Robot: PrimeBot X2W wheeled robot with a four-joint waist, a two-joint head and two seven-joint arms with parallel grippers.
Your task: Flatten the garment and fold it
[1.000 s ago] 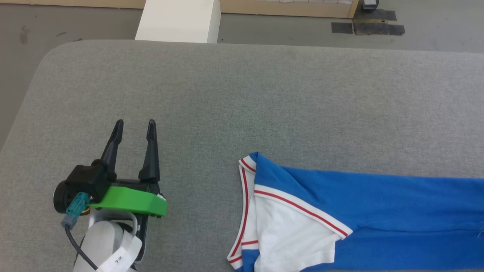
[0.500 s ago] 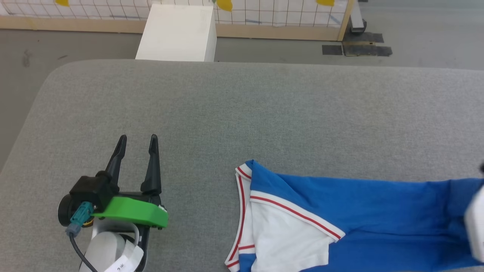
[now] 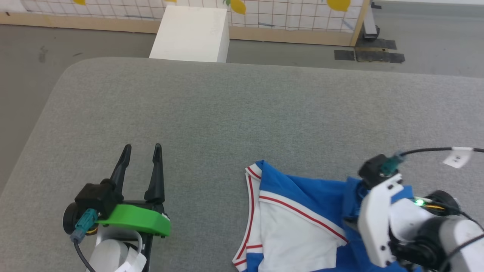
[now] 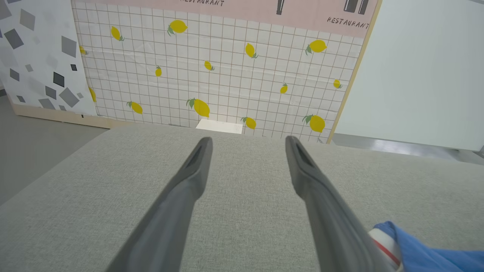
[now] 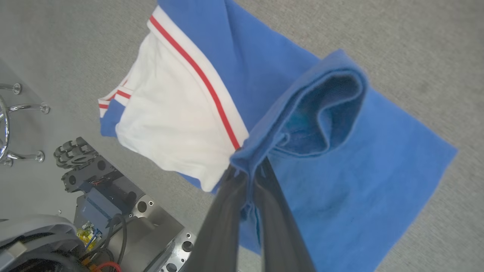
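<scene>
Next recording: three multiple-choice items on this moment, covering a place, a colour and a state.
1. Where on the grey surface does the garment lie?
A. far left corner
B. near edge, right side
C. far edge, middle
2. The stripe on its white trim is:
A. green
B. red
C. black
3. The jaws of the right gripper are:
A. wide open
B. shut on nothing
C. shut on the garment
Answers: B, the head view shows it at lower right; B, red lines run along collar and sleeve; C, the right wrist view shows blue cloth pinched between them.
</scene>
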